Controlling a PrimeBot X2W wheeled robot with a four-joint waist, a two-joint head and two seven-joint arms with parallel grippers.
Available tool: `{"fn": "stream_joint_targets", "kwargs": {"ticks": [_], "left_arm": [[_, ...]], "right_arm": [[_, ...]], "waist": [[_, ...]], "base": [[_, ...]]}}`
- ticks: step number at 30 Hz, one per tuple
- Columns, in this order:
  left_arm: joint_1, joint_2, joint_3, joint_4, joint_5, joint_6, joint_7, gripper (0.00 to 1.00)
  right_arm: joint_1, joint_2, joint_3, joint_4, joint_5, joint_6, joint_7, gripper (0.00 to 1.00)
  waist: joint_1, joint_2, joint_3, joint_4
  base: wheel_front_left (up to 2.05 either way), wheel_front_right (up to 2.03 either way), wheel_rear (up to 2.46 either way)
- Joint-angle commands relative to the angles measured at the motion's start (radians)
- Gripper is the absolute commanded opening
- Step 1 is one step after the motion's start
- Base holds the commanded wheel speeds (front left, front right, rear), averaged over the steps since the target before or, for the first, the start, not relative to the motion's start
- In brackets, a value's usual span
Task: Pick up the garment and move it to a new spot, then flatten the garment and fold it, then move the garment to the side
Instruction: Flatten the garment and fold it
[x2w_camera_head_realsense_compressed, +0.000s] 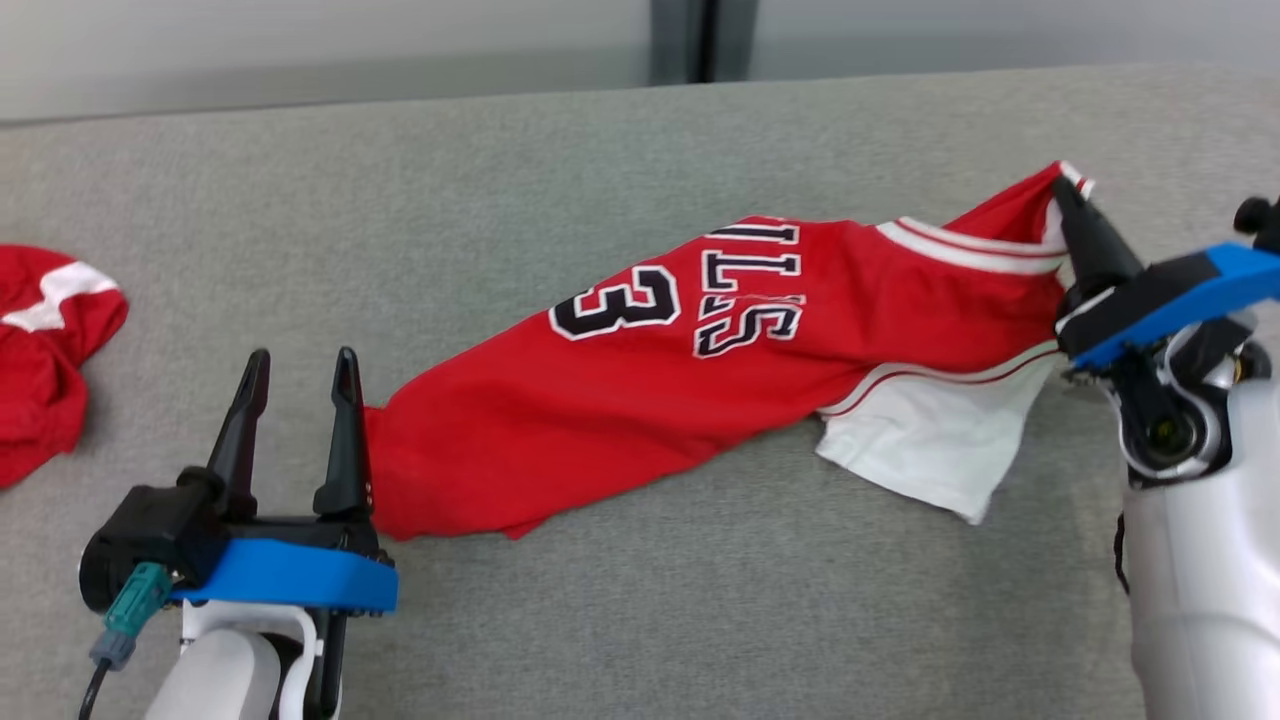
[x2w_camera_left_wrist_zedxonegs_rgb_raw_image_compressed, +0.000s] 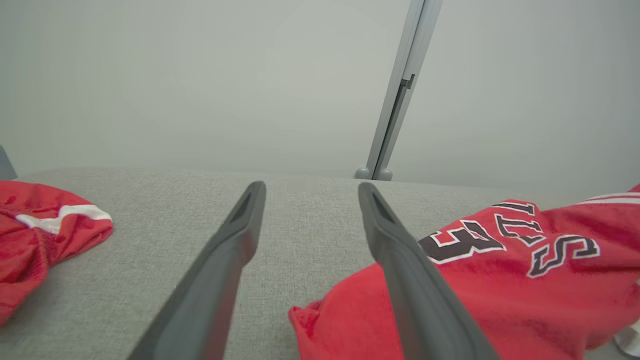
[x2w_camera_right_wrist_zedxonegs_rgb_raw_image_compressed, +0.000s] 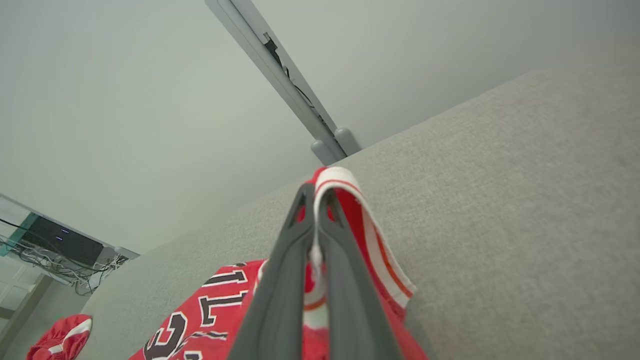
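The garment (x2w_camera_head_realsense_compressed: 700, 370) is a red jersey with black-and-white lettering, a number 3 and white trim, stretched across the grey table (x2w_camera_head_realsense_compressed: 640, 600) from lower left to upper right. My right gripper (x2w_camera_head_realsense_compressed: 1066, 205) is shut on its white-striped shoulder edge at the far right; the right wrist view shows the trim (x2w_camera_right_wrist_zedxonegs_rgb_raw_image_compressed: 345, 200) pinched between the closed fingers. My left gripper (x2w_camera_head_realsense_compressed: 300, 375) stands open at the lower left, its right finger (x2w_camera_head_realsense_compressed: 347, 430) held in the air near the jersey's hem end (x2w_camera_left_wrist_zedxonegs_rgb_raw_image_compressed: 340, 320). Nothing lies between its fingers.
A second red garment with a white stripe (x2w_camera_head_realsense_compressed: 45, 350) lies crumpled at the table's left edge. A white inner panel (x2w_camera_head_realsense_compressed: 930, 440) of the jersey spreads toward the front. A grey post (x2w_camera_left_wrist_zedxonegs_rgb_raw_image_compressed: 395, 110) rises behind the table against the wall.
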Motion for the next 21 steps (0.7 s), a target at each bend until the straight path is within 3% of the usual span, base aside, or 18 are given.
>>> {"fn": "stream_joint_targets", "kwargs": {"ticks": [1,7,9,15,21], "left_arm": [[-0.022,0.000,0.000,-0.003,0.006,-0.002,0.000,1.00],[-0.050,-0.003,-0.011,0.012,0.010,-0.008,-0.007,1.00],[-0.051,-0.006,-0.011,0.022,0.008,-0.009,-0.011,1.00],[-0.022,-0.015,0.000,0.059,-0.003,-0.006,-0.021,1.00],[0.029,-0.019,0.016,0.090,-0.016,0.000,-0.029,1.00]], "right_arm": [[-0.031,-0.013,0.002,0.022,-0.013,0.003,-0.022,0.00],[-0.148,-0.062,0.058,0.175,-0.055,0.003,-0.166,0.00],[-0.165,-0.068,0.080,0.225,-0.058,0.003,-0.204,1.00],[-0.143,-0.118,0.178,0.334,-0.094,0.003,-0.207,1.00],[-0.031,-0.147,0.224,0.328,-0.133,0.003,-0.192,1.00]], "waist": [[-0.0001,0.0000,0.039,0.040],[-0.0001,0.0000,0.063,0.070],[-0.0001,0.0000,0.058,0.073],[-0.0001,0.0000,0.003,0.063],[-0.0001,0.0000,-0.085,0.029]], "base": [[0.00,0.00,0.00],[0.00,0.00,0.00],[0.00,0.00,0.00],[0.00,0.00,0.00],[0.00,0.00,0.00]]}}
